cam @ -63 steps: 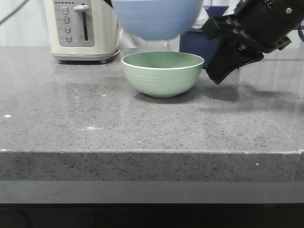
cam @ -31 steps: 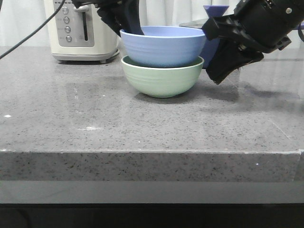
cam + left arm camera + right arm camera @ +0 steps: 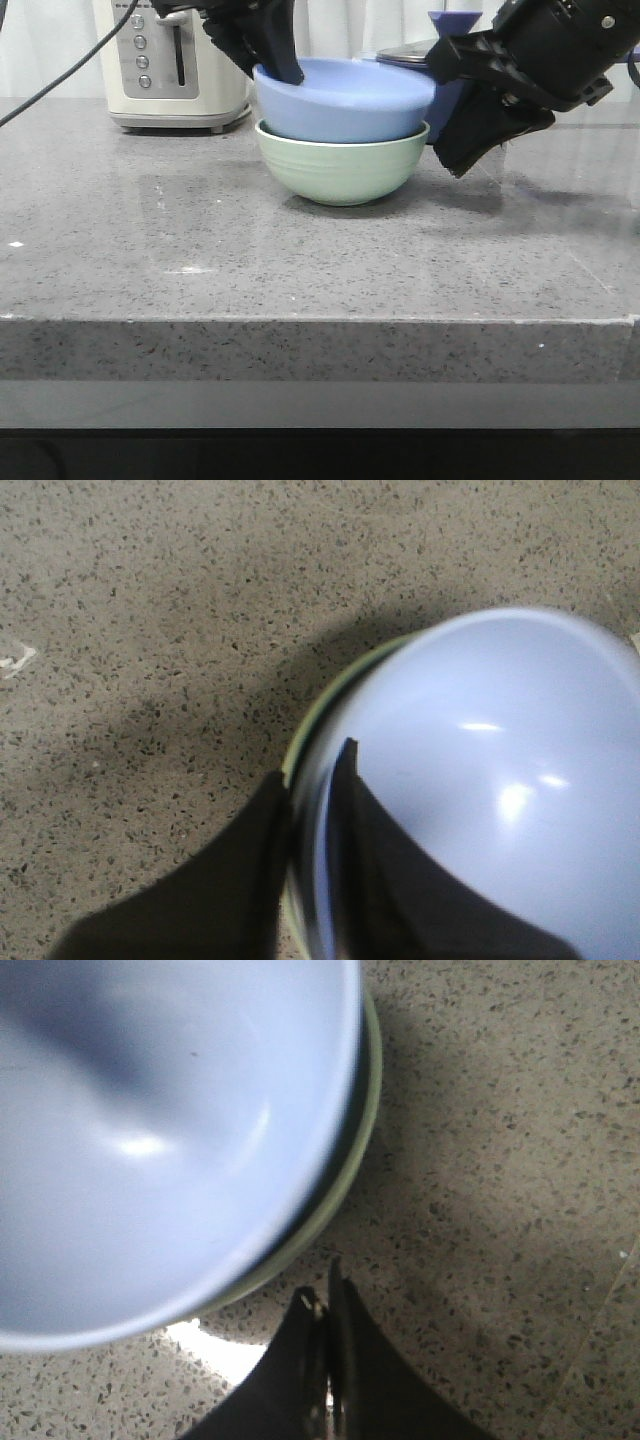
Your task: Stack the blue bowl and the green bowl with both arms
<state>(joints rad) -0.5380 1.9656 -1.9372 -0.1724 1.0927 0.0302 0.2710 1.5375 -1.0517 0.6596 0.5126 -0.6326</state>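
the matte blue bowl (image 3: 343,100) sits tilted in the ridged green bowl (image 3: 342,163) on the speckled table (image 3: 200,260); left hand (image 3: 310,810) pinches its rim, seen from the front and from its wrist. right hand (image 3: 325,1310) seems closed, empty.

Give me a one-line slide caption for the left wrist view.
Left pincer pinching the blue bowl rim as it sits nested in the green bowl.

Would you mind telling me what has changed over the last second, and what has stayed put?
The left gripper carried the blue bowl down from above into the green bowl, where it now sits tilted, the fingers still clamping its rim. The green bowl, right gripper and toaster have not moved.
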